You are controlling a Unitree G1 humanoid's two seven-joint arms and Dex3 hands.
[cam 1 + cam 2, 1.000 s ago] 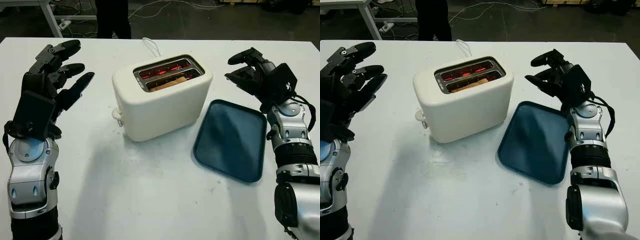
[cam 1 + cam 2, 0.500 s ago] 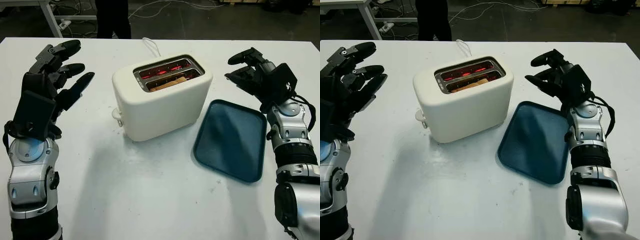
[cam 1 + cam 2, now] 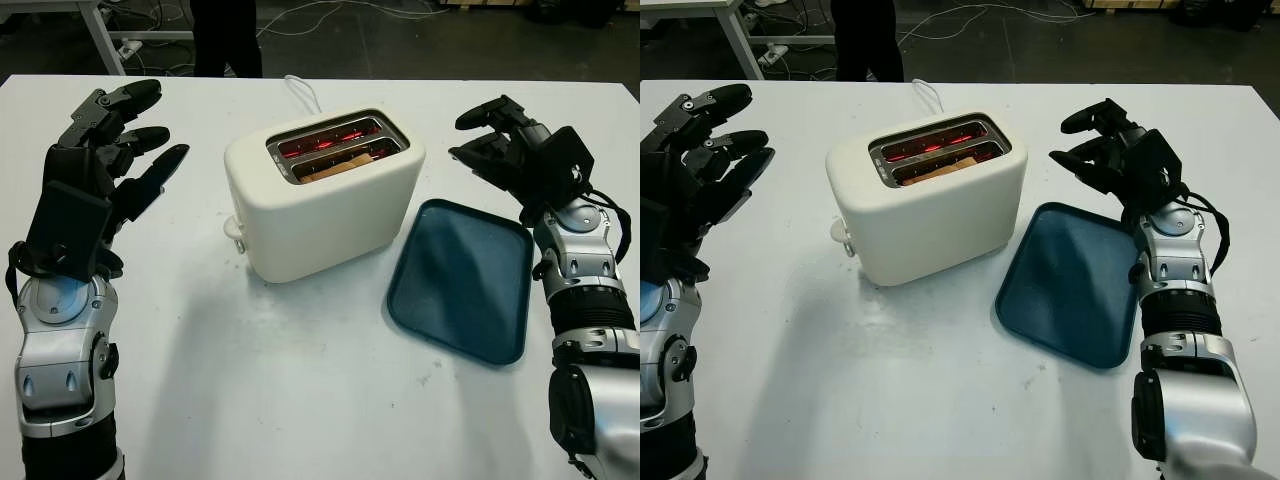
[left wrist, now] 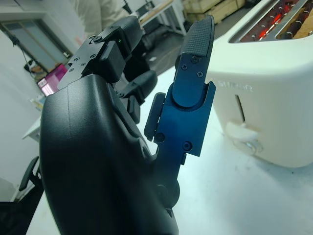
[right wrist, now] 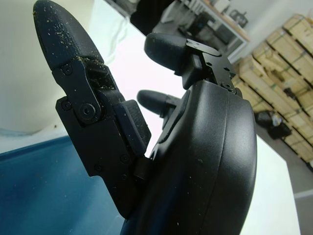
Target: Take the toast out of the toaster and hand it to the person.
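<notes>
1. Toast [image 3: 338,166] is sitting low in the glowing toaster [image 3: 325,195]; likely hot, light, brittle, best pinched by its top edge.
2. Left hand [image 3: 105,160] and right hand [image 3: 505,145] are flanking it, open and empty.

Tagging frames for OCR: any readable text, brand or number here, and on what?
Toaster: a faint embossed brand mark on its end wall above the lever slot, too faint to read.
Nothing readable on the blue tray, the left hand or the right hand.
</notes>
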